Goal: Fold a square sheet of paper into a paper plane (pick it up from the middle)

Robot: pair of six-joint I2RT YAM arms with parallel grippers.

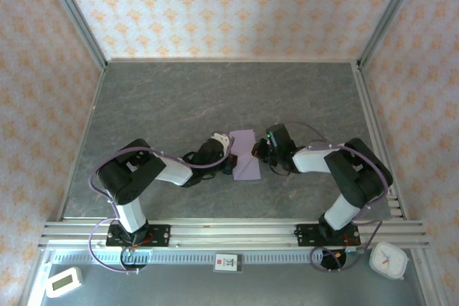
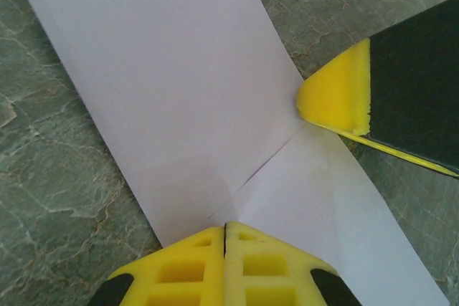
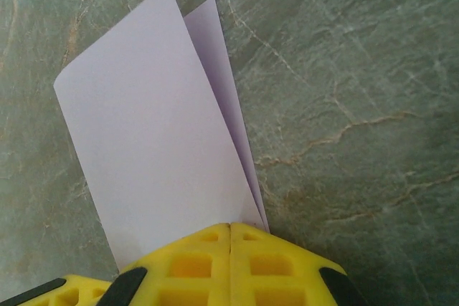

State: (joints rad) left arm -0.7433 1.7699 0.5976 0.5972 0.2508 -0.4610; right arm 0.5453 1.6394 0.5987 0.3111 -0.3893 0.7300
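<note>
The square sheet of paper (image 1: 246, 154), pale lilac and unprinted, lies mid-table on the grey marbled tabletop (image 1: 215, 98), doubled over into a narrow strip between my two arms. From the right wrist I see its two layers parting slightly at the far corners. From the left wrist, a short crease crosses the strip from one gripper to the other. The left gripper (image 2: 226, 230) comes in low from the left, its jaws pressed together on the strip's near edge. The right gripper (image 3: 229, 228) meets it from the opposite side, also clamped tight, with both layers running into the seam between its fingers. Both arms are bent at the elbow, forearms stretched low toward the centre.
</note>
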